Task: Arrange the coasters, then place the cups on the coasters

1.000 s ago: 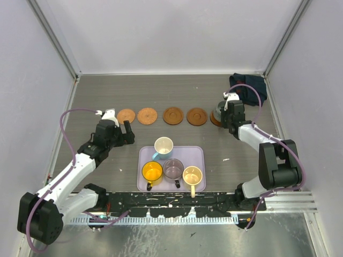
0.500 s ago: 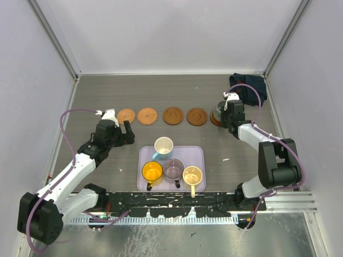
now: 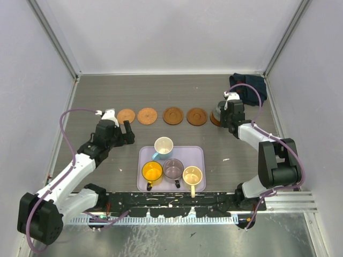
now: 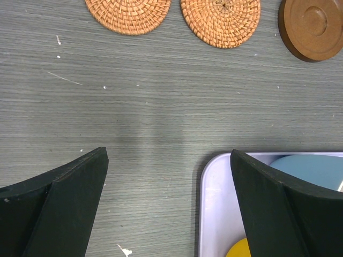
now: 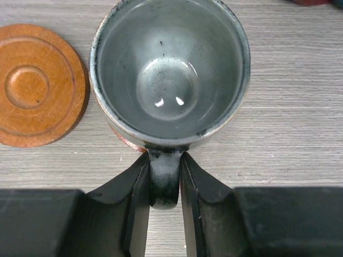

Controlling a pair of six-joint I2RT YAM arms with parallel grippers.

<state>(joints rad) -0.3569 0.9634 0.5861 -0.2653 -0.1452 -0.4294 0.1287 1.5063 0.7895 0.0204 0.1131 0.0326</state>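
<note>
Four coasters lie in a row on the table [image 3: 126,115] [image 3: 147,115] [image 3: 173,115] [image 3: 196,116]. A fifth coaster [image 5: 126,140] shows as a reddish sliver under the grey-green cup [image 5: 169,69] at the row's right end [image 3: 217,116]. My right gripper [image 5: 163,174] is shut on that cup's handle. The white-and-blue cup [image 3: 163,145], orange cup [image 3: 152,172], purplish cup [image 3: 173,168] and cream-yellow cup [image 3: 192,175] stand in the lilac tray [image 3: 190,155]. My left gripper [image 4: 169,160] hangs open and empty over the table, just left of the tray's corner [image 4: 214,214].
A dark folded cloth [image 3: 249,85] lies at the back right corner, behind my right arm. Grey walls close in the table on three sides. The tray sits near the front edge between the arm bases.
</note>
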